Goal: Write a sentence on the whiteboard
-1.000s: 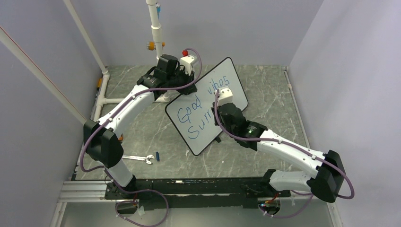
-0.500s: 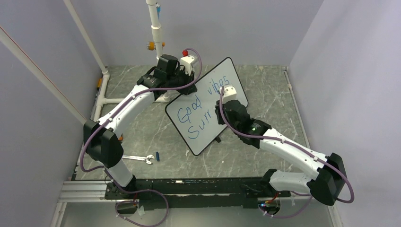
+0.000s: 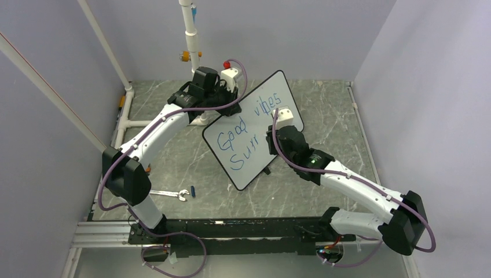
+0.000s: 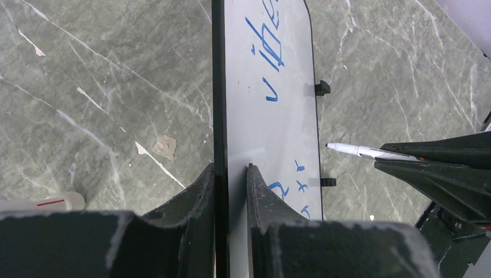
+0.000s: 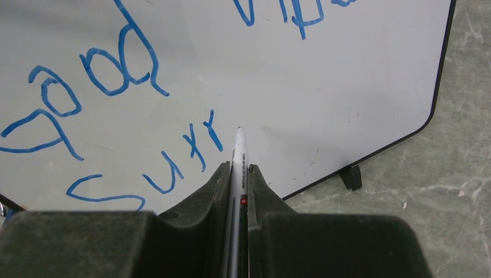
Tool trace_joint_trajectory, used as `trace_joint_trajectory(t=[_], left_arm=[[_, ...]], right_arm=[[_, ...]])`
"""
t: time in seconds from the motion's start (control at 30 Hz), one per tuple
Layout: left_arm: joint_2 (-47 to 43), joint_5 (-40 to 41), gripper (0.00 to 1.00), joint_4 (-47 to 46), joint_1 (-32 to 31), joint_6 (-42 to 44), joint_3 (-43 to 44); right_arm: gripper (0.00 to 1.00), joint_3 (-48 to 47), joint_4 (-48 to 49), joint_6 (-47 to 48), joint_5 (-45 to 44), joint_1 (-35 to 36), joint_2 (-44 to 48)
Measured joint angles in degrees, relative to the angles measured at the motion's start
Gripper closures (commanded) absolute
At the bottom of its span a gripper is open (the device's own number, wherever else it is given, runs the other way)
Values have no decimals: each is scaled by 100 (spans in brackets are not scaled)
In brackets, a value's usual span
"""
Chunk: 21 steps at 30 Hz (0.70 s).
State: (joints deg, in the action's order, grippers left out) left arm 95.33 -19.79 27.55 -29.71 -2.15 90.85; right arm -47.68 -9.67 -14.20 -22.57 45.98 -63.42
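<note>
The whiteboard (image 3: pixel 253 130) stands propped on its long edge in the middle of the bench (image 3: pixel 324 104), angled so its written face looks toward the right arm, with its small black feet sticking out at the bottom edge. The left gripper (image 4: pixel 231 169) has it by the top edge at the far side. Its jaws are clamped on the thin black frame, one finger against the back and one on the white face. The sentence (image 3: pixel 231 134) runs across the board in blue, "Good vibes" on the upper line and "Surr" beneath it. The right gripper (image 5: pixel 238 168) comes at the face from the near right, its jaws closed tight on a white marker (image 5: pixel 239 152) that points out between them. The tip of the marker sits just to the right of the last "r" on the lower line, held clear of the surface. Well away on the near left of the bench lie a wrench (image 3: pixel 171 194) and, just beside it, a small blue cap (image 3: pixel 193 191).
</note>
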Motion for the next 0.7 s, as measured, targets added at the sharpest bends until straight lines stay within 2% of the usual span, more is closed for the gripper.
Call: trace_joint_trajectory(t=[0.7], left_arm=[[0,-24,100,-7,0,2,0]], right_arm=[[100,-258,374,4,15,-251,-898]])
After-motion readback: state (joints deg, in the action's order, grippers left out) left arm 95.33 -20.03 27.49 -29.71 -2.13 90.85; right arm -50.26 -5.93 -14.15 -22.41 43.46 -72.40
